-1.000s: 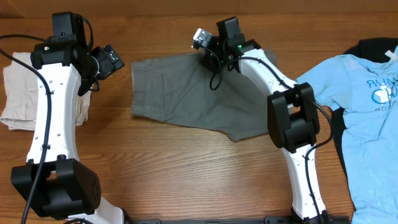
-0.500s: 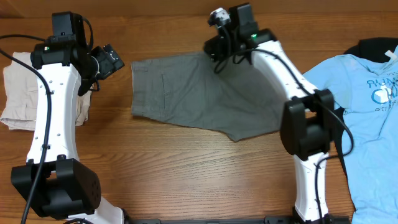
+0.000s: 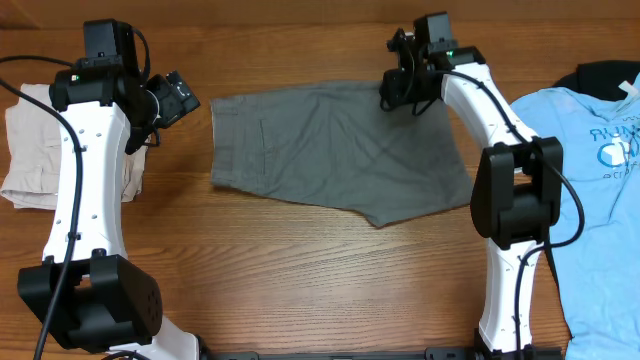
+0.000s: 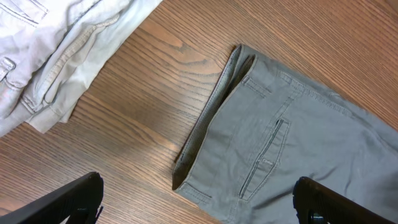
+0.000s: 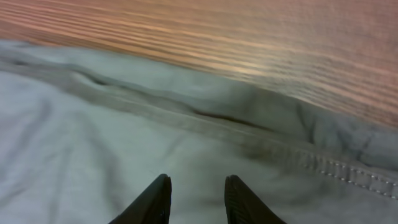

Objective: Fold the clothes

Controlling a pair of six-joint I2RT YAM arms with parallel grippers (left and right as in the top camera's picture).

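Overhead: grey shorts flat mid-worktop, right claw down at their far edge

Overhead view, and the grey shorts (image 3: 330, 150) are spread flat across the middle of the worktop (image 3: 300, 280), waistband (image 4: 208, 124) toward the left edge, legs running out to the right. The right claw (image 3: 398, 92) is at the far right corner of the cloth, right on the far-side edge of the leg. From the right wrist camera, its two fingers (image 5: 155, 198) stand only a narrow gap apart over grey fabric, just short of a stitched seam with bare wood beyond it. No cloth shows between the tips, and whether they touch the fabric I cannot tell.

Over on the left, the left claw (image 3: 175, 98) hangs above bare wood between the grey shorts and a pile of beige shorts (image 3: 30, 150) at the left edge, gripping nothing. Its wrist camera shows the jaws flung wide, looking down on the waistband end. The band's striped lining is folded open there, and the slit back pocket (image 4: 267, 152) faces up.

Out at the right edge, a light-blue T-shirt (image 3: 590, 190) lies on top of a black garment (image 3: 600, 75), apart from the shorts.
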